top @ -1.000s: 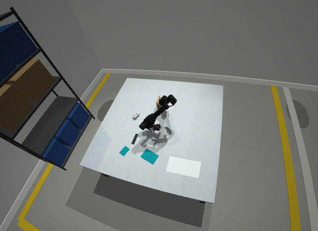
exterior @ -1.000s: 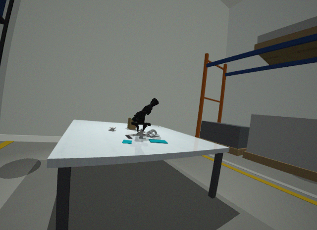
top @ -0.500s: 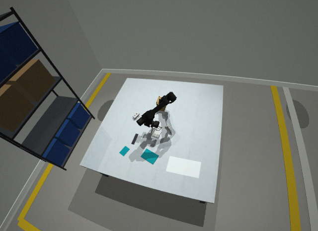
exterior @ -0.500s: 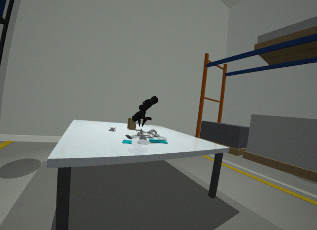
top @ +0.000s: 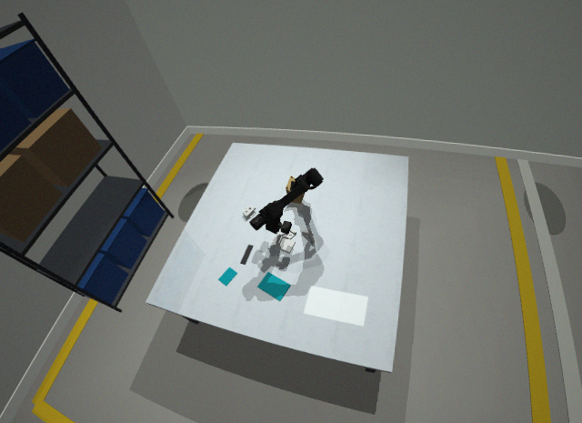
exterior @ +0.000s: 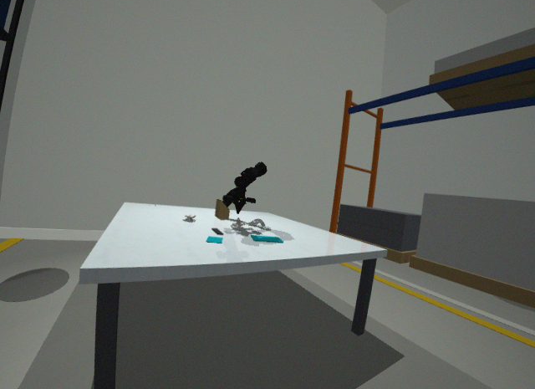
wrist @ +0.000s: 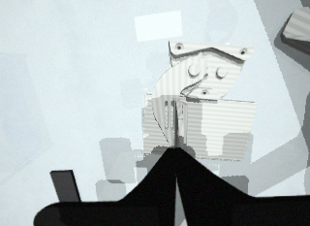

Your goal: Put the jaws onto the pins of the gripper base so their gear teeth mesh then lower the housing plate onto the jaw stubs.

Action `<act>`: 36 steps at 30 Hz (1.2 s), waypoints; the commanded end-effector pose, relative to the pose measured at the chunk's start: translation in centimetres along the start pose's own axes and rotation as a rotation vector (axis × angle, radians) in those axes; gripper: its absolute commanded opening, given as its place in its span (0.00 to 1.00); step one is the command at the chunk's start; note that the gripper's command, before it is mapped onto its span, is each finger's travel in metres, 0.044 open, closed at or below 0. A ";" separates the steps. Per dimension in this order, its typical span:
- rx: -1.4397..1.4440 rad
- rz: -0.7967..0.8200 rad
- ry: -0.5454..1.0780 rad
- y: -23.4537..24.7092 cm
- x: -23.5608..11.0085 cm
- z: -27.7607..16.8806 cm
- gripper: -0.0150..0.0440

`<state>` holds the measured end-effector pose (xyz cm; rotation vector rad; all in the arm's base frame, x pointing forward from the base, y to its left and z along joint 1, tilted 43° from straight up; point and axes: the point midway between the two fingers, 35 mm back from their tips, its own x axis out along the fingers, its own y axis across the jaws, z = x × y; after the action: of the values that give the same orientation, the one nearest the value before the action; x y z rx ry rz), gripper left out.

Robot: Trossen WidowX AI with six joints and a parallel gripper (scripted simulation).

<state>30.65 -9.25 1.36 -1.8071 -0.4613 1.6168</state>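
The pale gripper base (top: 286, 245) (wrist: 218, 131) stands in arm shadow near the table's middle, with two round pin tops and several small holes on its upper face. In the wrist view a curved, slotted jaw (wrist: 165, 90) reaches from around the left pin down along the base; its gear teeth and exact seating cannot be made out. Another ribbed pale piece (wrist: 297, 29) lies apart at the upper right edge. A small pale part (top: 248, 213) (exterior: 189, 218) lies farther left; I cannot tell which it is. My black gripper (wrist: 176, 148) (exterior: 237, 212) is shut and empty, tips together above the base's near edge.
A dark bar (top: 246, 254) (exterior: 217, 231), a small teal pad (top: 227, 276) (exterior: 214, 239) and a larger teal slab (top: 274, 286) (exterior: 267, 238) lie in front of the base on the white table (top: 366, 221) (exterior: 142, 255). A tan block (exterior: 221, 210) stands behind, near the arm.
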 end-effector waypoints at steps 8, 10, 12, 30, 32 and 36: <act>-0.146 0.008 -0.003 -2.9 -0.1 -0.3 0.61; -0.191 0.010 -0.004 -3.8 -0.1 -0.4 0.70; -0.236 0.011 -0.004 -4.7 -0.2 -0.4 0.79; -0.645 0.008 -0.010 -12.9 -0.3 0.6 1.00; -0.690 0.006 -0.011 -13.8 -0.3 0.8 1.00; -0.781 0.001 -0.011 -15.6 -0.4 1.4 1.00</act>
<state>32.00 1.16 11.29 -2.2968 -1.1545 1.5775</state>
